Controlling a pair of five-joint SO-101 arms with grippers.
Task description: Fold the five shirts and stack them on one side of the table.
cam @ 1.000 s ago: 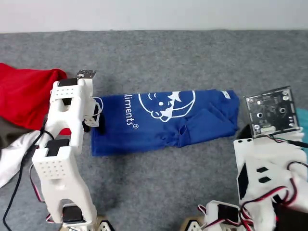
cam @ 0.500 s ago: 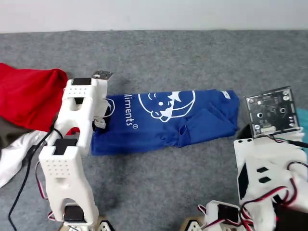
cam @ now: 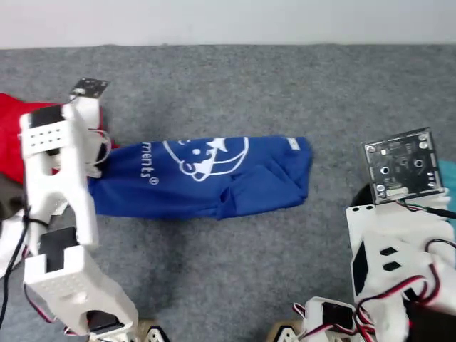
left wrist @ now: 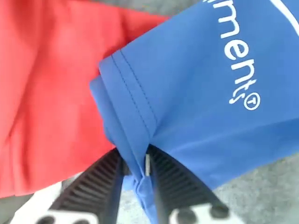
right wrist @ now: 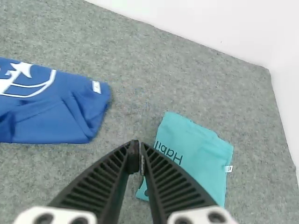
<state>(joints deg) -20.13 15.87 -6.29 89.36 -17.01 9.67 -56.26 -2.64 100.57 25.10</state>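
Only the teal shirt [right wrist: 196, 151] looks folded, lying alone at the table's right end near the right gripper [right wrist: 138, 158], which is clenched on nothing. The left gripper [left wrist: 134, 164] pinches the hem of the blue shirt [cam: 206, 178], a half-folded strip mid-table against the crumpled red shirt [cam: 14, 139]. How many more lie in that heap I can't quite tell, so most of the folding remains.
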